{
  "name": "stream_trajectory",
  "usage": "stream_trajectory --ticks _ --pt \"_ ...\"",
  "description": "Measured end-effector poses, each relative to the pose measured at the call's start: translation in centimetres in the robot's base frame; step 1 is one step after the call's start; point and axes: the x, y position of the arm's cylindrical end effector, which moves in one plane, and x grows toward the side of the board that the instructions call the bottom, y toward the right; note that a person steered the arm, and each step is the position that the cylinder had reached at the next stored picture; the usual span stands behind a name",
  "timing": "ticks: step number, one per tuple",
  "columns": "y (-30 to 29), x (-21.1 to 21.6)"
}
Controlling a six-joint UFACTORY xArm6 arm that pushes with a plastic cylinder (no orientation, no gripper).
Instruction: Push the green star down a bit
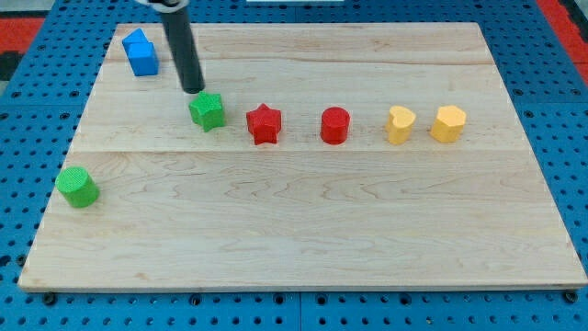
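The green star [208, 110] lies on the wooden board [303, 230] in the upper left part of the view. My tip [194, 90] is just above and slightly left of the green star, close to it or touching its top edge. The rod rises from there toward the view's top.
A red star [264, 124], a red cylinder [334, 125] and two yellow blocks [400, 124] [448, 123] form a row to the right of the green star. A blue block [141, 52] sits at the top left. A green cylinder [77, 187] sits at the left edge.
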Motion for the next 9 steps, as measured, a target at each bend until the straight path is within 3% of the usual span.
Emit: stream_trajectory --ticks 1,3,5,9 --pt "2.7 1.9" --pt "-2.5 2.7" --pt "-2.4 4.5" --pt "-0.6 3.9"
